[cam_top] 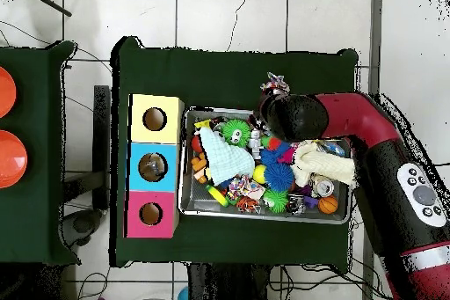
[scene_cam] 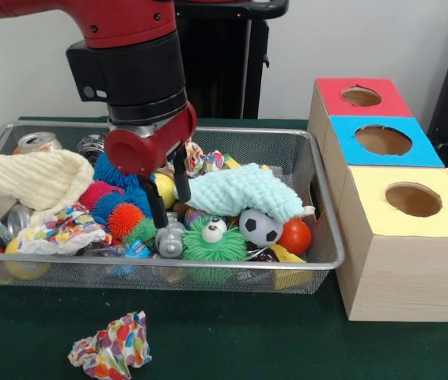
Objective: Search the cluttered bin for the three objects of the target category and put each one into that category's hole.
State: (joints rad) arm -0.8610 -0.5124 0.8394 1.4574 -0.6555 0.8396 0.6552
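Green-clothed table (scene_cam: 232, 340) on tiled floor (cam_top: 228, 15), wire bin (scene_cam: 319, 237), crumpled paper (scene_cam: 111, 346) outside; my gripper (scene_cam: 170, 204) open, empty.

In the front view, the bin (scene_cam: 319, 237) lies left of the boxes (scene_cam: 398, 229), touching them. A paper ball (scene_cam: 111, 346) lies on the table (scene_cam: 303, 348) before the bin. Inside, a cloth (scene_cam: 30, 178) lies left, a towel (scene_cam: 244, 190) right, a ball (scene_cam: 260, 227) before it.

A wire mesh bin (scene_cam: 319, 198) sits heaped with toys, cloths and cans. At its 3 o'clock side stands a wooden box with red hole (scene_cam: 361, 96), blue hole (scene_cam: 383, 140) and yellow hole (scene_cam: 413, 199).
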